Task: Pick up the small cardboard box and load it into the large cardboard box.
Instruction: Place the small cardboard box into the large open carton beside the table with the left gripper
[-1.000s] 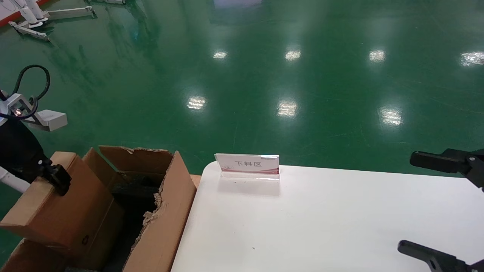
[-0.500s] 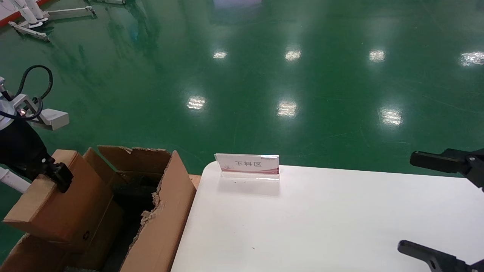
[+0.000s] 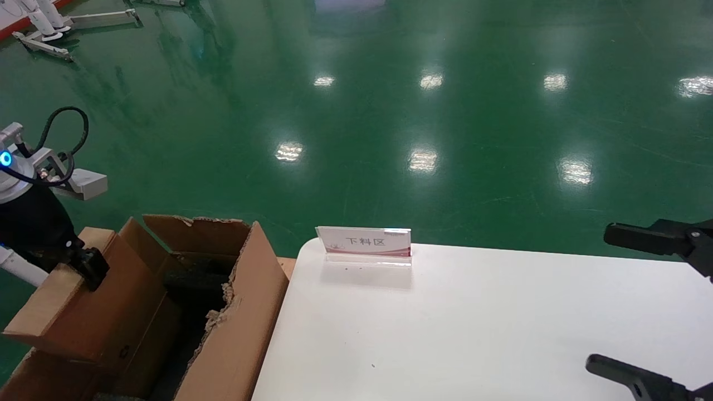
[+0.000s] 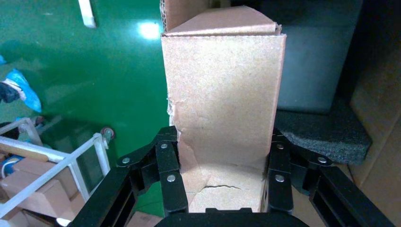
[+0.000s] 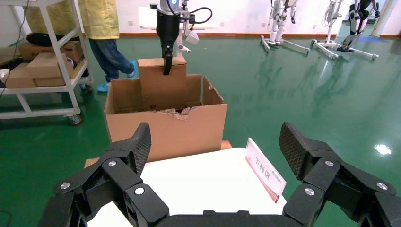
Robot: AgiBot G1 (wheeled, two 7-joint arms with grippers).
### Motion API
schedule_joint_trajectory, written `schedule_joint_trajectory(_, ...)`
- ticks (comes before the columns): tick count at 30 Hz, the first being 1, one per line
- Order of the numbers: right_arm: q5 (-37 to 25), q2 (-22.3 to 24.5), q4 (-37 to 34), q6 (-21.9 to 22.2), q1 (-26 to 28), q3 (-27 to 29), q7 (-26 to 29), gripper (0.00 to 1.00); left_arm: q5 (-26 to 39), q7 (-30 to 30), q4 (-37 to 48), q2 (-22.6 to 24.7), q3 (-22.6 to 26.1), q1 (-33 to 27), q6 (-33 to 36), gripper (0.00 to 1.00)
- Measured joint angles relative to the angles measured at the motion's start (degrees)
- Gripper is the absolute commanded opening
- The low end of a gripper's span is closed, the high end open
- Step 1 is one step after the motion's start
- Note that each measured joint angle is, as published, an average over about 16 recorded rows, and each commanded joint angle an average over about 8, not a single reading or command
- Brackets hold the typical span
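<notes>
Left end effector (image 4: 222,189) clamped at far left; right end effector (image 5: 215,151) spread wide, parked.

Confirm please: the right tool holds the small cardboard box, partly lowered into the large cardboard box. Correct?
Not quite. The left tool holds the small cardboard box, as the left wrist view shows; the right tool is open over the white table. It is partly inside the large cardboard box.

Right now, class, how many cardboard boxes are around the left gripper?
2: the small cardboard box clamped in the left gripper, and the large cardboard box it is partly inside.
</notes>
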Motion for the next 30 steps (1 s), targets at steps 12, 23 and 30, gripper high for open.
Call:
schedule_joint_trajectory(12, 0.0, 0.0, 0.0, 0.0, 0.0, 0.0, 0.0, 1.0, -0.9, 0.0, 0.5, 1.7, 1.3, 2.0, 0.7, 0.0)
schedule_joint_trajectory(23, 0.0, 0.0, 0.0, 0.0, 0.0, 0.0, 0.0, 1.0, -2.2, -0.1, 1.3, 3.4, 2.7, 3.7, 1.5, 0.0)
schedule_joint_trajectory(30, 0.0, 0.0, 0.0, 0.0, 0.0, 0.0, 0.0, 1.0, -2.9, -0.1, 2.4, 4.4, 3.3, 5.1, 1.7, 0.0)
